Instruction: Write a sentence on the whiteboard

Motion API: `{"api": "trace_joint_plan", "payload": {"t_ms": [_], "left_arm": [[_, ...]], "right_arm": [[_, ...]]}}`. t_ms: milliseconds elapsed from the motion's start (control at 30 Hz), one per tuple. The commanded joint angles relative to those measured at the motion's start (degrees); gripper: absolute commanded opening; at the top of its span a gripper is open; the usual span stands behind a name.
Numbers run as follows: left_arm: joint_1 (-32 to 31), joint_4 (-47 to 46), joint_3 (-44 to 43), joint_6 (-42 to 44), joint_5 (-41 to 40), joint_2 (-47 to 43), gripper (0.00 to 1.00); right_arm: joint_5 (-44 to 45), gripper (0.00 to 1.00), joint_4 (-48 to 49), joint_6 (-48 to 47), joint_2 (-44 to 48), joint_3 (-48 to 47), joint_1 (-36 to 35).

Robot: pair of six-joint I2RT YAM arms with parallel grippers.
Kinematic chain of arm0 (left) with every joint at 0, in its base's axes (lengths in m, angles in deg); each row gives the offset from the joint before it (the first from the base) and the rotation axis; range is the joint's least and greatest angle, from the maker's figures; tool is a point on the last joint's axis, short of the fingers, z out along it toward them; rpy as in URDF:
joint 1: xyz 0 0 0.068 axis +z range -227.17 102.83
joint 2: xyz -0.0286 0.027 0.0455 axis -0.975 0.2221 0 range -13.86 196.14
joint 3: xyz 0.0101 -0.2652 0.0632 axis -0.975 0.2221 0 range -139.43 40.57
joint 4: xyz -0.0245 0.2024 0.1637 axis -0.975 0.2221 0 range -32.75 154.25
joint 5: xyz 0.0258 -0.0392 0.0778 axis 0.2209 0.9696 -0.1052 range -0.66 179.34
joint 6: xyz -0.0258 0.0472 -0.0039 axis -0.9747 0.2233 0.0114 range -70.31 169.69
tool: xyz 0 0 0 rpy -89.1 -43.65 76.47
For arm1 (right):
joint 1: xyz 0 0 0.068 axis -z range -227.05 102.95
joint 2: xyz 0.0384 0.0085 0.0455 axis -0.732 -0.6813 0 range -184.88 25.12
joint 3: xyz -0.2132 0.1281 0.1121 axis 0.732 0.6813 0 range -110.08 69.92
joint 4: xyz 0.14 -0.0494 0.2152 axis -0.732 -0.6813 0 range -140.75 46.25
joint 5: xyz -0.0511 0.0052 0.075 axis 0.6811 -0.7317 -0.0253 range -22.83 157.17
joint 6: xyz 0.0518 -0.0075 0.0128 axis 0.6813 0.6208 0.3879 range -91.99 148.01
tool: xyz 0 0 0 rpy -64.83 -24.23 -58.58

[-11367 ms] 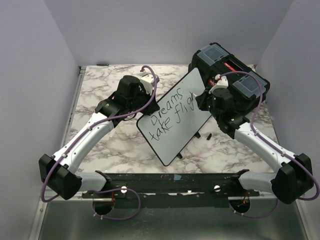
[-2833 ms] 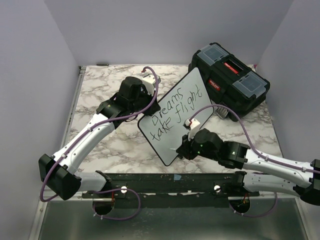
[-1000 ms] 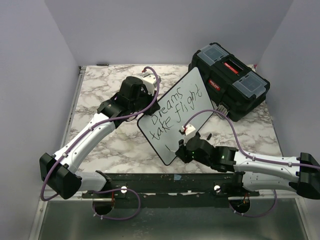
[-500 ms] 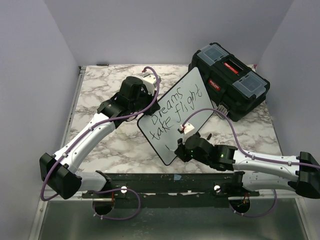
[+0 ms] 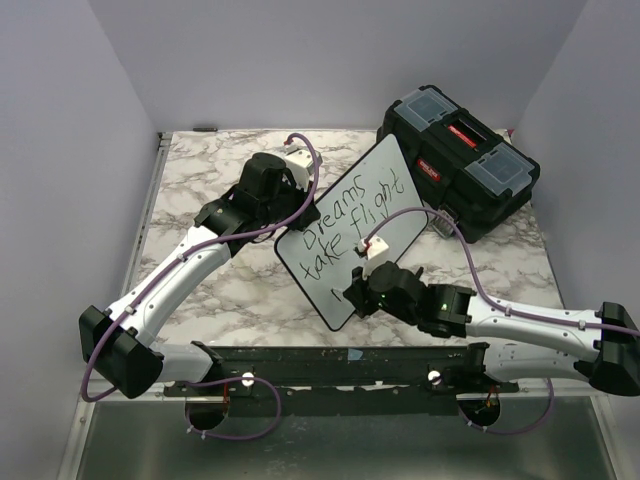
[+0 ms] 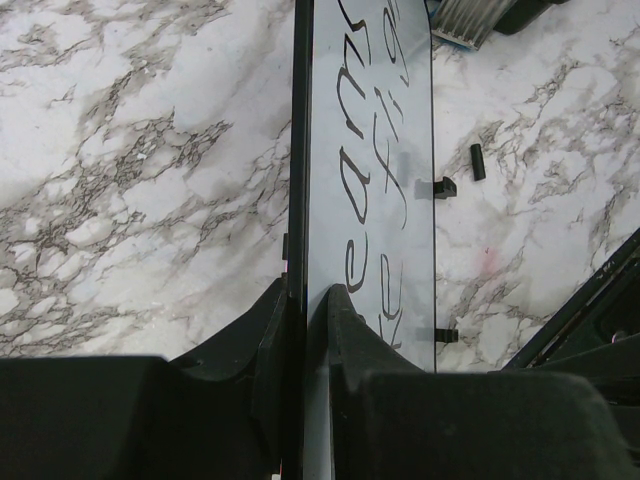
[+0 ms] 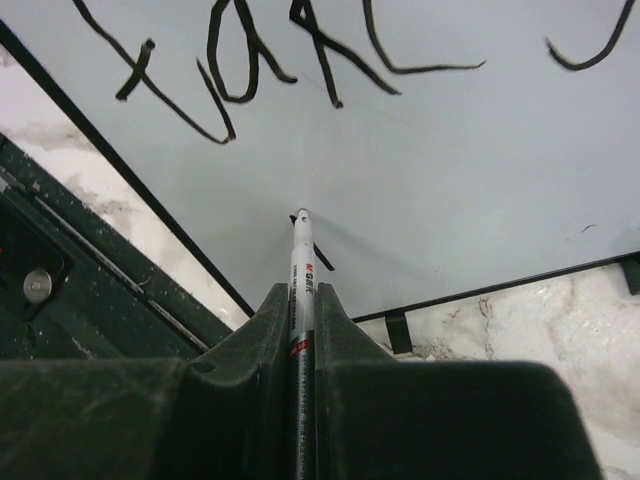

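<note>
1. The whiteboard [image 5: 352, 232] is found in the middle of the marble table [image 5: 200, 170]. It is turned diagonally, with one corner toward the black toolbox [image 5: 460, 165] at the far right and another toward the near edge.
2. The sentence [image 5: 348, 222] is written on it in thin black letters in two lines: "Dreams" is read above and "take flight" below.
3. The left gripper [image 6: 306, 300] is clamped on the left long edge of the board. In the left wrist view the thin black rim is seen pinched between the two fingers [image 6: 335, 312], and the board is held tilted, not flat.
4. Whether the lower edge of the board is resting on the table cannot be told.
5. The right gripper [image 7: 300, 300] is placed low over the near corner of the board. Its fingers are pressed together on a thin marker [image 7: 300, 262], which points forward out of them.
6. The tip of the marker is seen at the white surface below the word "take", at the upper end of a short black stroke [image 7: 320, 256].
7. Two small black clips [image 6: 443, 187] are seen on the right edge of the board, and a small loose black piece [image 6: 477, 161] is lying on the table near them.
8. The toolbox is placed well apart from the right gripper, but its near side is close to the far corner of the board.
</note>
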State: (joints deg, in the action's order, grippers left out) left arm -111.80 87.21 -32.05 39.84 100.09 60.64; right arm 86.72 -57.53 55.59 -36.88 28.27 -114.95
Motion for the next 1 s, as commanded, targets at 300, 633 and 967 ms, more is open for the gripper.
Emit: {"api": "trace_joint_plan", "payload": {"t_ms": [300, 633, 967], "left_arm": [[-1.01, 10.21, 2.99, 4.97, -5.47, 2.32, 0.00], [-1.05, 10.21, 3.01, 5.01, -5.47, 2.36, 0.00], [-1.05, 10.21, 3.01, 5.00, -5.56, 2.55, 0.00]], "right_arm": [[13.22, 0.01, -1.63, 2.35, -0.87, -2.32, 0.13], [11.91, 0.01, -2.74, 4.82, 0.19, 1.73, 0.11], [10.53, 0.01, -3.43, 6.89, 1.09, 5.42, 0.13]]}}
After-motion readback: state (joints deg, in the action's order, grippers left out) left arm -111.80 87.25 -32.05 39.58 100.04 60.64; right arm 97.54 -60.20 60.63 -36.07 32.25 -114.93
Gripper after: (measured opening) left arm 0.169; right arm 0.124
